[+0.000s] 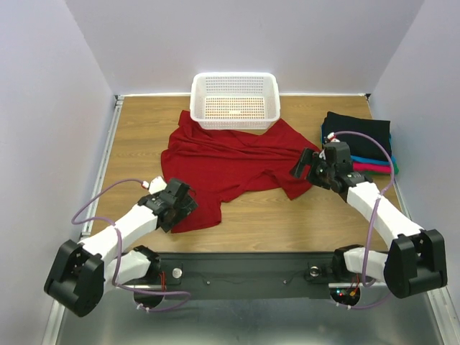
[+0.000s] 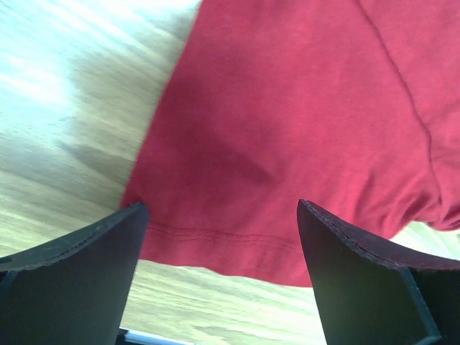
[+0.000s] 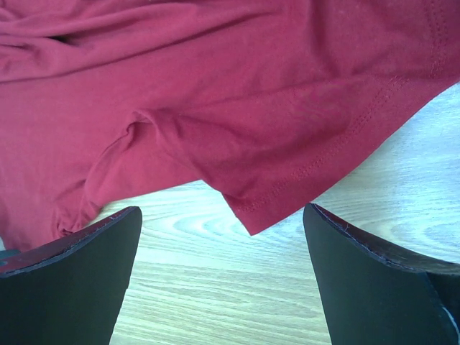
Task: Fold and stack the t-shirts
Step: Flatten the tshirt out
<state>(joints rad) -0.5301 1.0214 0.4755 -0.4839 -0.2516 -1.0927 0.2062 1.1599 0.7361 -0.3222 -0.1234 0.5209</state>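
A dark red t-shirt [image 1: 230,165] lies crumpled and unfolded across the middle of the wooden table. My left gripper [image 1: 184,203] hovers open over its near-left hem. In the left wrist view the stitched hem of the red shirt [image 2: 287,129] runs between the spread fingers of the left gripper [image 2: 223,210]. My right gripper [image 1: 305,164] stands open at the shirt's right edge. In the right wrist view a pointed corner of the red shirt [image 3: 248,215] lies just ahead of the right gripper [image 3: 223,212], with bare wood between the fingers. Folded t-shirts [image 1: 359,140] are stacked at the right, black on top.
A white perforated basket [image 1: 198,100] stands at the back centre, its front edge resting over the red shirt's far side. Blue, magenta and green edges show under the black shirt in the stack. White walls close in the table [image 1: 287,215] on the left, the back and the right.
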